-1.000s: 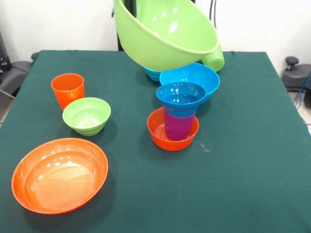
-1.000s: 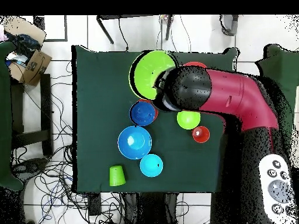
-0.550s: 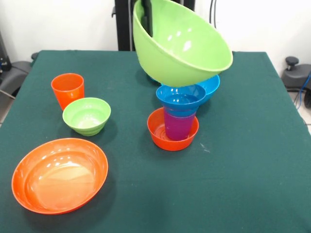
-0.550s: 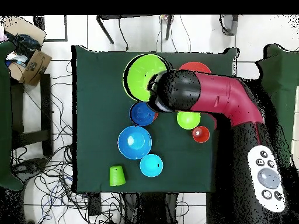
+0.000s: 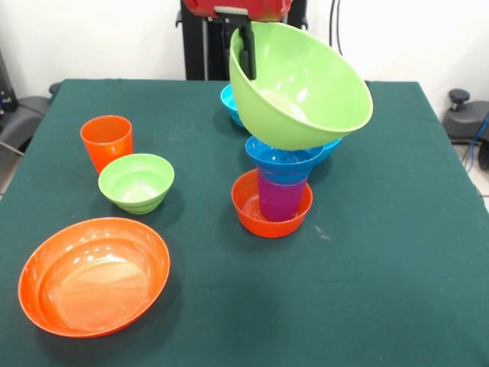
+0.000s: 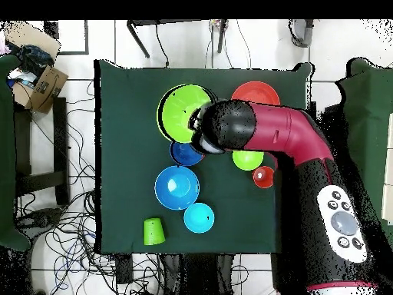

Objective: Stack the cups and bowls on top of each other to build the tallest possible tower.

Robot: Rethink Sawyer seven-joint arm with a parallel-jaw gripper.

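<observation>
The front camera stood across the green table (image 5: pixel 397 290) at a raised angle, close in, looking toward the robot. The overhead camera looked straight down from farther off, taking in the whole table (image 6: pixel 127 154) and surrounding floor. Both shared the tabletop.

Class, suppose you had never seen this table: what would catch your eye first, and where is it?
First comes the large lime green bowl, tilted and held by its rim in the gripper, hanging just above the tower. That tower stands mid-table: a purple cup in a small orange bowl, with a dark blue bowl on top. Next, the big orange bowl at the near left corner.
</observation>
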